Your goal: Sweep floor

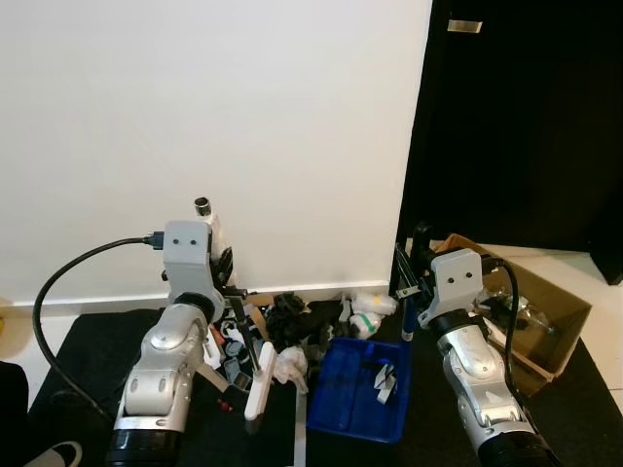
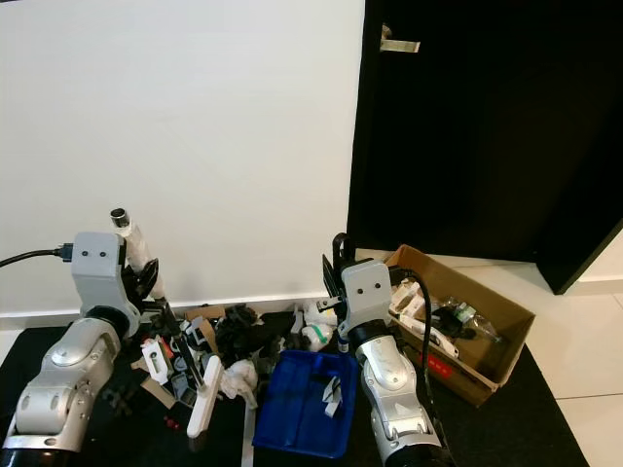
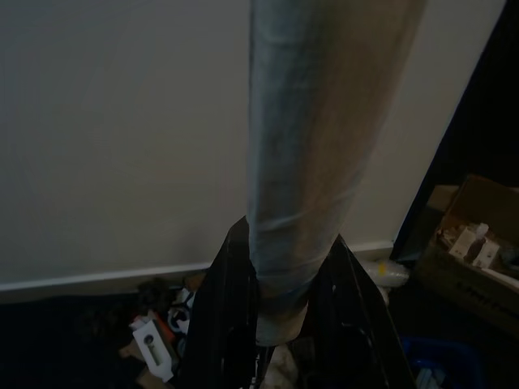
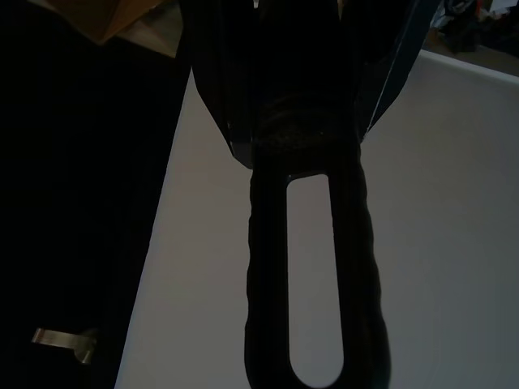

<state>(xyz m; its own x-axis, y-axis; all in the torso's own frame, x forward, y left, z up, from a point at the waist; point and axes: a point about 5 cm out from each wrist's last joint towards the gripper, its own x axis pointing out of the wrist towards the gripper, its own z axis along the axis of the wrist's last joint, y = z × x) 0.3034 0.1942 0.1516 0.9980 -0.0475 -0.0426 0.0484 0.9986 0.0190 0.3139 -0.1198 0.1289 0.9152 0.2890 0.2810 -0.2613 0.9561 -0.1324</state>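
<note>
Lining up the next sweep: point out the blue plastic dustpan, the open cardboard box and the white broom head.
blue plastic dustpan (image 1: 346,404), left eye view, bare floor.
open cardboard box (image 2: 501,355), right eye view, side wall.
white broom head (image 2: 205,397), right eye view, middle.

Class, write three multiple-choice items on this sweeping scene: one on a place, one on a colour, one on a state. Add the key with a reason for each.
1. Where does the pile of rubbish lie?
A. at the foot of the white wall
B. inside the cardboard box
C. on a table

2. What colour is the dustpan?
A. red
B. blue
C. yellow

3. What is the left hand doing?
A. hanging open
B. gripping a pale pole
C. pressing the door

Key: 1 A, the litter sits along the skirting; 2 B, its tray is blue; 3 B, the black fingers clamp the broom handle.
</note>
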